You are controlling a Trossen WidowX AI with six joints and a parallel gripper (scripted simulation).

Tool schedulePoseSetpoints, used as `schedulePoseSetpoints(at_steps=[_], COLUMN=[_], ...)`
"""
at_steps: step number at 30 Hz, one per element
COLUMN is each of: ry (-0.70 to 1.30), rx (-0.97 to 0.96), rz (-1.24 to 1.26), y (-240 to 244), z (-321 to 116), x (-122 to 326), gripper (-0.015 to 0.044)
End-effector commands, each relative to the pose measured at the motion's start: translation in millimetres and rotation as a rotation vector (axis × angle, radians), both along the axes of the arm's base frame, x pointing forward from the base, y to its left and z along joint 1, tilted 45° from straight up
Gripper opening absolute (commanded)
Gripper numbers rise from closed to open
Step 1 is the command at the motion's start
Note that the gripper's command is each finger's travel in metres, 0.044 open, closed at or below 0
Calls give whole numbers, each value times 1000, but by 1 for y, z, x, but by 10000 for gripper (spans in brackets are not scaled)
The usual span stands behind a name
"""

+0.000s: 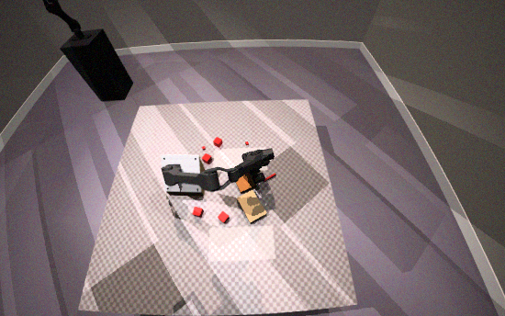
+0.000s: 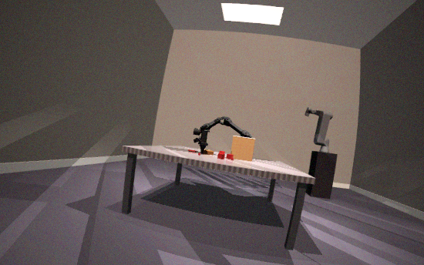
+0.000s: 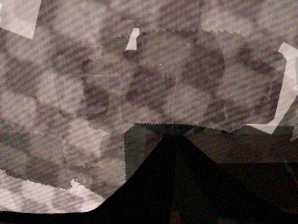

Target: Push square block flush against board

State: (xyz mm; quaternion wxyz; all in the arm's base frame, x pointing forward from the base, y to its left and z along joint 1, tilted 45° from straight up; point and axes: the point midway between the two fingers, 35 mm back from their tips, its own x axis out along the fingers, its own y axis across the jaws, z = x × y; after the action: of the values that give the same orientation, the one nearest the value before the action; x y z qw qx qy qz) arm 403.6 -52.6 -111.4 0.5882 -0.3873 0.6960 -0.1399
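Observation:
The square block point(image 1: 244, 184) point(image 2: 210, 152) is orange and lies flat on the table. The board point(image 1: 248, 208) is a longer tan piece just in front of it in the top view. Their facing sides are close; I cannot tell whether they touch or whether any edges are even. My gripper point(image 2: 203, 152) point(image 3: 173, 144) is shut and empty, with its tips low at the block's side away from the board. The arm hides the tips and part of the block in the top view. The block's dark side point(image 3: 255, 177) fills the lower right of the wrist view.
Red cubes point(image 1: 218, 141) point(image 1: 207, 158) stand behind the arm, and others point(image 1: 197, 211) point(image 1: 223, 217) left of the board. A red stick point(image 1: 271, 176) lies right of the gripper. The arm's base plate point(image 1: 188, 162) is at left. A black pedestal point(image 1: 110, 78) point(image 2: 324, 173) stands off the table.

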Motion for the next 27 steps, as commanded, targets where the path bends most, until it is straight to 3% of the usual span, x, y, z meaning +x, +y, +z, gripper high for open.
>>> schedulePoseSetpoints(at_steps=[1,27], ry=[7,8], rx=[-5,-5], rz=[3,3], y=[-1,-6], z=[1,5], x=[-4,-18], gripper=[0,0])
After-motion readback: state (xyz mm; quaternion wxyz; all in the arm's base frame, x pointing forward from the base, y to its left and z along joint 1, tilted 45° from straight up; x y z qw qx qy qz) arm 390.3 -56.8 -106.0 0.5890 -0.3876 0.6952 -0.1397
